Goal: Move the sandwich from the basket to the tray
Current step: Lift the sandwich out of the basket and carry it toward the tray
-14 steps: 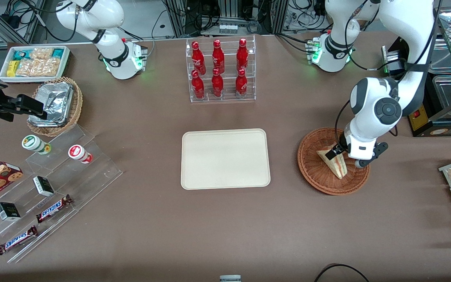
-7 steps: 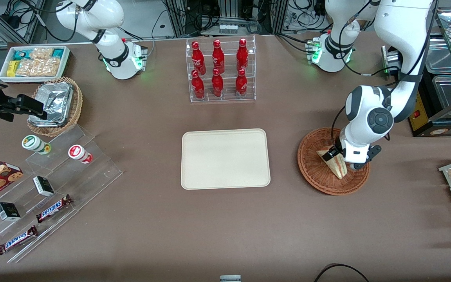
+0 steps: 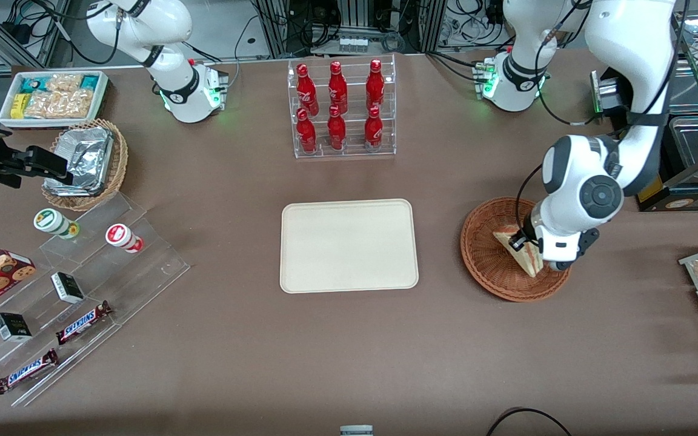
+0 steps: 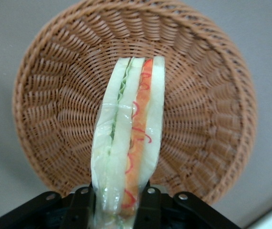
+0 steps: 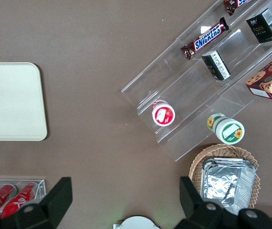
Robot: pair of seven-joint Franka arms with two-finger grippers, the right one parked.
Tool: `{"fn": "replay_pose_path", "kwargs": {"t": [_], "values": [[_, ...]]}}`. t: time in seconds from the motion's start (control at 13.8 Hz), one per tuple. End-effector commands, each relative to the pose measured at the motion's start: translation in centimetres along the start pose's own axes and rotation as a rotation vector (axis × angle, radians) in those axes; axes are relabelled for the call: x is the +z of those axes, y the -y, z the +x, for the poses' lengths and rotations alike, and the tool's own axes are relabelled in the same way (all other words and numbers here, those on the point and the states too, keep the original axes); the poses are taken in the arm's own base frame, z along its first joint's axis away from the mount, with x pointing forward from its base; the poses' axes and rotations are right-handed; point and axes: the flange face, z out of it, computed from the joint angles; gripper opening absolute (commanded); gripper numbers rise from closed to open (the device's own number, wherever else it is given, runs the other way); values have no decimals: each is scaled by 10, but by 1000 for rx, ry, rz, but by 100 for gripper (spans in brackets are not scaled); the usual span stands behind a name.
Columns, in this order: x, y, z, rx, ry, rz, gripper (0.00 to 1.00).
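So: gripper [image 4: 114,202] closing on the sandwich [image 4: 126,152], wedge still in the basket [image 3: 482,260]; grasp not yet done; carry to the bare tray [image 3: 349,245] and release remain.

We see a reddish-brown woven basket [image 3: 494,266] and in it a sandwich [image 4: 129,143] of pale bread with orange-red and green layers. The black tool [image 4: 116,210] is closing on the sandwich. The tray [image 3: 349,245] is plain cream-beige, the table [image 3: 349,351] dull brown.
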Motion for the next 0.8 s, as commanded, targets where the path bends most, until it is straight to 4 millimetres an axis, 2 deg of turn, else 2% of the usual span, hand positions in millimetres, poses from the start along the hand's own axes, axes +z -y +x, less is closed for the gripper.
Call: {"fn": "replay_pose_path", "kwargs": {"t": [0.0,0.15,0.36,0.58,0.73], "values": [[-32,-29,-2,91,26,15,0],[-41,-52,-16,188,24,11,0],[-52,-89,-50,297,11,-6,0],[-44,-133,-88,423,24,-20,0],[-38,-154,-112,479,28,-26,0]]}}
